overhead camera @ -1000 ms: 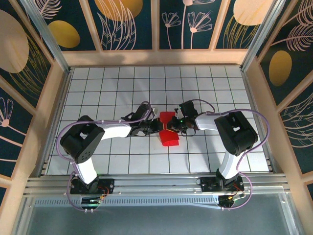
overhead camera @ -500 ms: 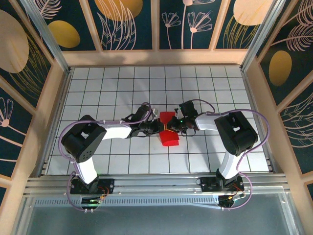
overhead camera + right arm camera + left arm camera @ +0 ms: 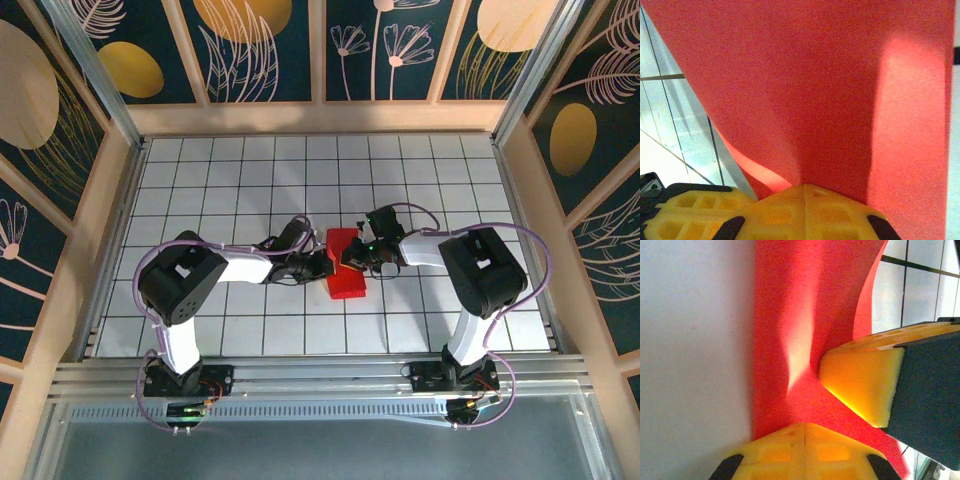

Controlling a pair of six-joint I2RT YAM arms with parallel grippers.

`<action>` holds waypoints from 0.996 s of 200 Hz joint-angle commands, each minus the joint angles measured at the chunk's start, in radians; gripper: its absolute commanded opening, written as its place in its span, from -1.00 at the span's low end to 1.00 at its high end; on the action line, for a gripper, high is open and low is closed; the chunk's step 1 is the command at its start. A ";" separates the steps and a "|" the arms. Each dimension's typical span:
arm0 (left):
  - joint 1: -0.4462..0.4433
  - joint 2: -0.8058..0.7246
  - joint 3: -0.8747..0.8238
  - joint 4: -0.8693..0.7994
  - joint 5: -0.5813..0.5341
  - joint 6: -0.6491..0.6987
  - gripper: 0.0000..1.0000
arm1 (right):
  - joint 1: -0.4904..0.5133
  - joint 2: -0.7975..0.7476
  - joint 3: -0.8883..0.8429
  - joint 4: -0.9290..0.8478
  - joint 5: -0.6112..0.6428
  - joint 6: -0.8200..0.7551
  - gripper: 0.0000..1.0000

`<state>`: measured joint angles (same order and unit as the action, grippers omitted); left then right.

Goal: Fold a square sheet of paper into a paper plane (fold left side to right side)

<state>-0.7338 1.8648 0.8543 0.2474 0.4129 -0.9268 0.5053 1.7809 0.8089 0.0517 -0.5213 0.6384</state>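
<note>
Two grippers: the left gripper point(image 3: 801, 432) and the right gripper point(image 3: 804, 195) meet tip to tip near the middle of the table point(image 3: 250, 180), both on the same red paper.
Left grip: jaws pressed together, yellow pads clamped on a red edge; the paper fans up and away from the pinch.
Right grip: closed as well, pads meeting with the red surface running out from between them. One of its yellow fingers also shows in the left wrist view, close beside the left pinch.
Paper: the square sheet of paper point(image 3: 346, 272) sits between the two wrists on the white grid. Its near part lies flat on the tiles and its far part is lifted into a curve at the pinches.
Weight: next to nothing, by the look of it; no effort to lift.
Stiffness: soft and floppy. It bows wherever it is unsupported, so it will likely sag or curl away from the fingers.
Surface: smooth paper on smooth tiles, so it probably slides if pushed rather than held.
Fragility: likely to take a stray crease or tear if the two arms pull against each other.
Where to hold: right at an edge or corner with a shallow pinch, leaving the fold line free.
Watch for: two pinches this close together can buckle the paper between them.
</note>
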 commanded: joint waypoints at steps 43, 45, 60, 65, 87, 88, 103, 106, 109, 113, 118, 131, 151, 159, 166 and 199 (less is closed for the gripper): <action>-0.031 0.015 -0.009 -0.142 0.017 0.095 -1.00 | 0.007 0.052 -0.010 -0.110 0.116 0.003 -1.00; -0.033 0.016 -0.008 -0.144 0.017 0.097 -1.00 | 0.007 0.051 -0.010 -0.112 0.117 0.003 -1.00; -0.046 0.014 -0.011 -0.166 0.018 0.109 -1.00 | 0.006 0.051 -0.011 -0.118 0.122 0.006 -1.00; -0.049 0.012 -0.012 -0.175 0.018 0.115 -1.00 | 0.005 0.050 -0.013 -0.117 0.122 0.007 -1.00; -0.068 -0.003 -0.022 -0.210 0.014 0.129 -1.00 | 0.003 0.050 -0.016 -0.119 0.123 0.012 -1.00; -0.068 -0.004 -0.023 -0.211 0.013 0.130 -1.00 | 0.003 0.050 -0.016 -0.119 0.123 0.012 -1.00; -0.077 -0.018 -0.040 -0.218 0.016 0.129 -1.00 | 0.001 0.050 -0.016 -0.121 0.122 0.012 -1.00; -0.080 -0.021 -0.045 -0.218 0.016 0.128 -1.00 | 0.000 0.050 -0.016 -0.122 0.122 0.012 -1.00; -0.081 -0.022 -0.048 -0.219 0.018 0.129 -1.00 | 0.000 0.051 -0.016 -0.122 0.124 0.012 -1.00; -0.083 -0.024 -0.052 -0.220 0.020 0.128 -1.00 | 0.000 0.051 -0.016 -0.121 0.124 0.012 -1.00; -0.086 -0.027 -0.057 -0.220 0.022 0.128 -1.00 | 0.000 0.051 -0.017 -0.122 0.124 0.013 -1.00; -0.093 -0.029 -0.065 -0.220 0.031 0.124 -1.00 | -0.002 0.049 -0.020 -0.123 0.127 0.015 -1.00; -0.101 -0.036 -0.076 -0.206 0.048 0.112 -1.00 | -0.007 0.045 -0.032 -0.114 0.127 0.023 -1.00; -0.101 -0.042 -0.083 -0.190 0.060 0.103 -1.00 | -0.008 0.043 -0.037 -0.108 0.125 0.026 -1.00; -0.101 -0.050 -0.090 -0.177 0.070 0.092 -1.00 | -0.011 0.042 -0.040 -0.105 0.123 0.030 -1.00; -0.083 -0.122 -0.092 -0.151 0.064 0.058 -1.00 | -0.022 0.027 -0.069 -0.066 0.112 0.060 -1.00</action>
<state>-0.8085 1.7947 0.7887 0.1822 0.4198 -0.8391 0.5037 1.7809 0.8043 0.0551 -0.5190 0.6651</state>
